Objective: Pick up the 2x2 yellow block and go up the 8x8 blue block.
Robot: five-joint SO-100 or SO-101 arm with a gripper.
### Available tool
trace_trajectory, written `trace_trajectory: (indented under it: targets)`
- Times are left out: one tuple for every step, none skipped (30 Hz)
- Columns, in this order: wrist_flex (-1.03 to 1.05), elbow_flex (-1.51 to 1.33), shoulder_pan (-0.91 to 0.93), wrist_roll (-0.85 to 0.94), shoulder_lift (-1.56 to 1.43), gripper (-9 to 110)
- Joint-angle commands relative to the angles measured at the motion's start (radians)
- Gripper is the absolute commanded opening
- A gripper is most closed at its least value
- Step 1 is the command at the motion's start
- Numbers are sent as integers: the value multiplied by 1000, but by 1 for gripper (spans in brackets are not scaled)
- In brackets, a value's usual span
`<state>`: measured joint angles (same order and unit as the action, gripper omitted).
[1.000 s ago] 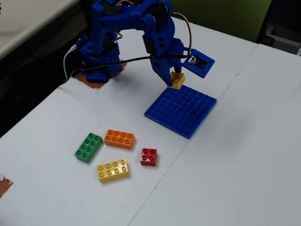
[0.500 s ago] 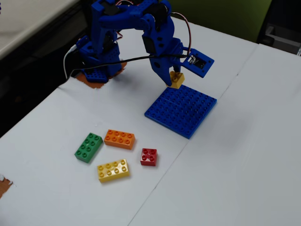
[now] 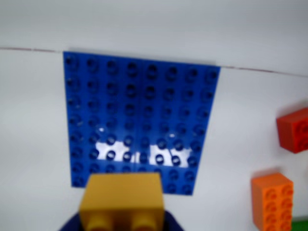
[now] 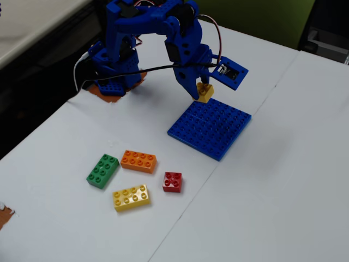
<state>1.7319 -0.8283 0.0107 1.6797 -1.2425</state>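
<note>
The small 2x2 yellow block (image 4: 205, 93) hangs in my blue gripper (image 4: 203, 90), whose fingers are shut on it, just above the far corner of the 8x8 blue block (image 4: 210, 129). In the wrist view the yellow block (image 3: 121, 200) fills the bottom centre, blurred, with blue fingers on both sides of it. The studded blue block (image 3: 139, 120) lies flat on the white table beyond it. The brick is clear of the plate's studs.
Loose bricks lie on the table left of the plate in the fixed view: green (image 4: 102, 171), orange (image 4: 138, 161), red (image 4: 172, 182) and a longer yellow one (image 4: 131, 197). The arm's base (image 4: 112, 82) stands at the back left. The table's left edge is close.
The gripper and the yellow block have stayed in place above the plate's far corner. The loose bricks have not moved.
</note>
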Motion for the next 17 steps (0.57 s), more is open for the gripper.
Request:
trace_trajectory:
  targets:
    - [6, 3, -5, 9, -69, 0]
    - [6, 2, -5, 9, -69, 0]
    - [6, 2, -5, 9, -71, 0]
    - [6, 2, -5, 9, -72, 0]
    - [6, 0, -5, 9, -74, 0]
    - [6, -2, -5, 9, -75, 0]
    - [6, -3, -5, 9, -77, 0]
    - [6, -5, -5, 9, -78, 0]
    - [6, -6, -5, 9, -80, 0]
    - [6, -8, -5, 9, -81, 0]
    - [6, -8, -5, 9, -83, 0]
    - [6, -9, -5, 9, -84, 0]
    - [6, -11, -5, 9, -86, 0]
    - [6, -12, -5, 9, -86, 0]
    - [6, -12, -5, 9, -86, 0]
    - [6, -12, -5, 9, -86, 0]
    - [6, -12, -5, 9, -87, 0]
